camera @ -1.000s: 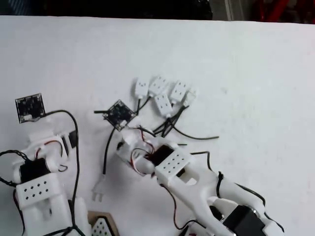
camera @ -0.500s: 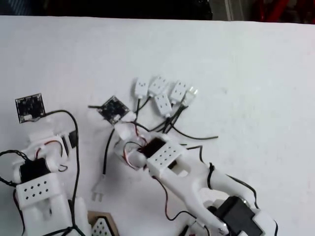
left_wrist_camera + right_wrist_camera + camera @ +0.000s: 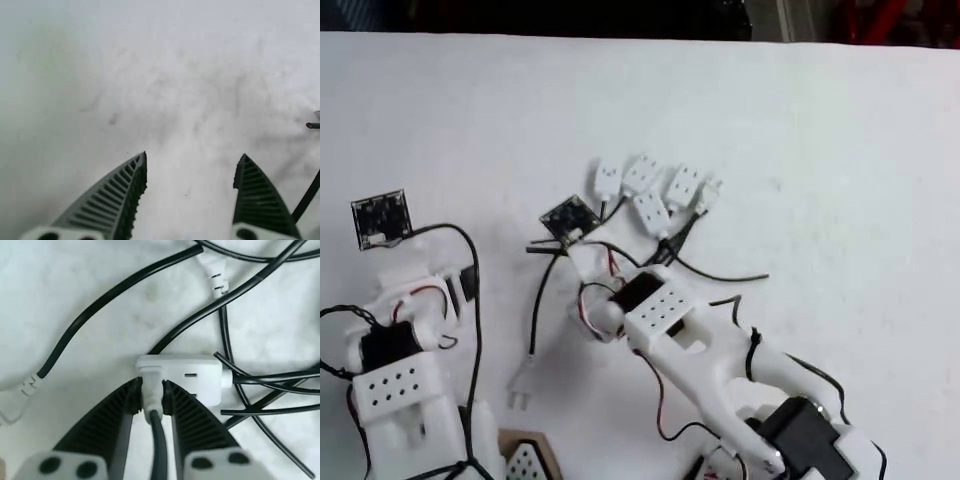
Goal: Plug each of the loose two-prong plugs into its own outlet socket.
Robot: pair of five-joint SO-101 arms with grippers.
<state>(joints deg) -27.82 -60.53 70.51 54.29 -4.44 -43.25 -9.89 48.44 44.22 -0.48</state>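
1. Change: since 1 second ago the right arm (image 3: pixel 665 315) has swung its wrist nearer the socket cluster (image 3: pixel 650 190).
2. White plug (image 3: pixel 152 399), near that cluster, is gripped in the right gripper's (image 3: pixel 151 386) jaws, butted against 1 white outlet socket (image 3: pixel 185 377).
3. Prongs are hidden; the left gripper's (image 3: pixel 194 155) jaws gape over the desk (image 3: pixel 150 75), well apart from the cluster.

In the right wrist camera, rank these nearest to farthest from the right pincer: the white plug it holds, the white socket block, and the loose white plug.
1. White two-prong plug, clamped in the right pincer.
2. White rectangular socket block, touching that plug's front.
3. Loose white plug on a black cable, well off to the side.
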